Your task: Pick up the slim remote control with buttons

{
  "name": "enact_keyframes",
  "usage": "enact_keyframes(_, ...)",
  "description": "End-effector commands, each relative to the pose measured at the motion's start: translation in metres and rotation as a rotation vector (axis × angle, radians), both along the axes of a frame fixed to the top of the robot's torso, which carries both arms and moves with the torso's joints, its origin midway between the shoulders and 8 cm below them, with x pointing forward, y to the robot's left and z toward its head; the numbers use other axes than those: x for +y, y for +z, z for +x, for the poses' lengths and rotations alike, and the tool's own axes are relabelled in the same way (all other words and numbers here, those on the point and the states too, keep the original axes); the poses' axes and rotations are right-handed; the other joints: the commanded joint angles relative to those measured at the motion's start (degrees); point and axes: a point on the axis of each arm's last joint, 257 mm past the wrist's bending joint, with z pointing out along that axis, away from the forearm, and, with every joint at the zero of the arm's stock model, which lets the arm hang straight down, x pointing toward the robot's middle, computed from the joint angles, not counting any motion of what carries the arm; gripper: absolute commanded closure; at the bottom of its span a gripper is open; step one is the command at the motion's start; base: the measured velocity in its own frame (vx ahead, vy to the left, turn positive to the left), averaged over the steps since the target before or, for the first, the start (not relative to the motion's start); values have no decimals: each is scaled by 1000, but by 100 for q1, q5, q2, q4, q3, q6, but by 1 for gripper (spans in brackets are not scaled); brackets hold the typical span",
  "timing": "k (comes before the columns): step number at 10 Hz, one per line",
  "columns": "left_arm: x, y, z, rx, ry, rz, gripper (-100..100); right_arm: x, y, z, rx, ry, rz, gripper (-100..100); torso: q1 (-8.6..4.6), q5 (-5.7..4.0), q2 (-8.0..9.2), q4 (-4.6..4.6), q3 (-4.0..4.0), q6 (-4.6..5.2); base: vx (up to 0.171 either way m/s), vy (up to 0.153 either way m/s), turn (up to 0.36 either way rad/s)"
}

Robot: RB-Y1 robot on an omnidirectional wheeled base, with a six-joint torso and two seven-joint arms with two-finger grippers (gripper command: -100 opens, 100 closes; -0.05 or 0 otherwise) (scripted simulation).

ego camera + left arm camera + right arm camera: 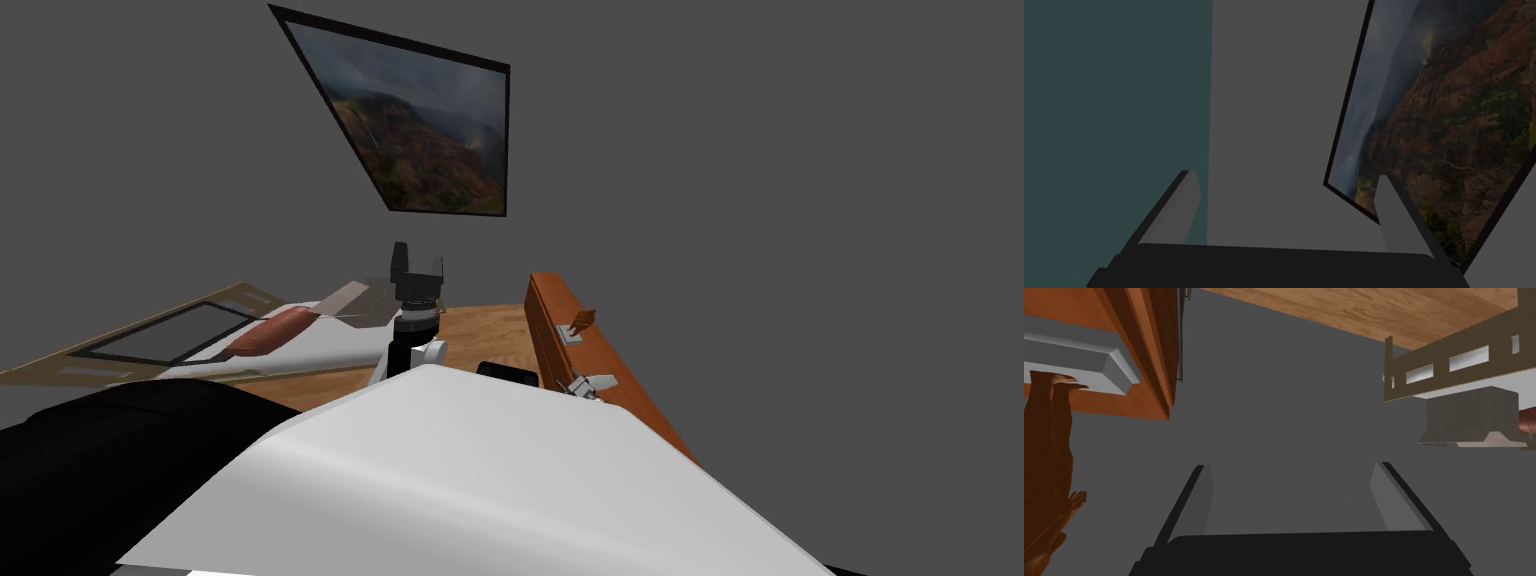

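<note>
Both grippers are released, fingers spread and holding nothing. The left gripper (417, 262) is raised well to the left of the brown dresser (548, 320), and the right gripper (1291, 470) is close beside it, near its figurine (1049, 463). I cannot tell where the remote lies or which way its long axis points.

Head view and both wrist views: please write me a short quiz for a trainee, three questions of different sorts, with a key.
1. True or false: the left claw is shut on something.
2. What hangs on the grey wall? A) a framed landscape picture B) a clock C) a mirror
3. Fill in: on the orange-brown cabinet, a brown figurine stands on a grey ____.
Key: 1 false, it is open; 2 A; 3 base.
</note>
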Motion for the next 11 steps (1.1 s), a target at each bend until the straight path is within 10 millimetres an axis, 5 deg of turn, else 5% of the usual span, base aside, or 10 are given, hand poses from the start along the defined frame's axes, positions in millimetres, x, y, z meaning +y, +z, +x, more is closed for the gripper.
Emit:
enact_keyframes(1,0,0,0,0,0,0,0,-15,-17,-17,33,20,-56,-100,0,0,0,0,0,0,39,-17,169)
enact_keyframes(11,0,0,0,0,0,0,0,-106,-79,-114,207,227,-391,-100,1,0,2,0,1,3,27,-15,163)
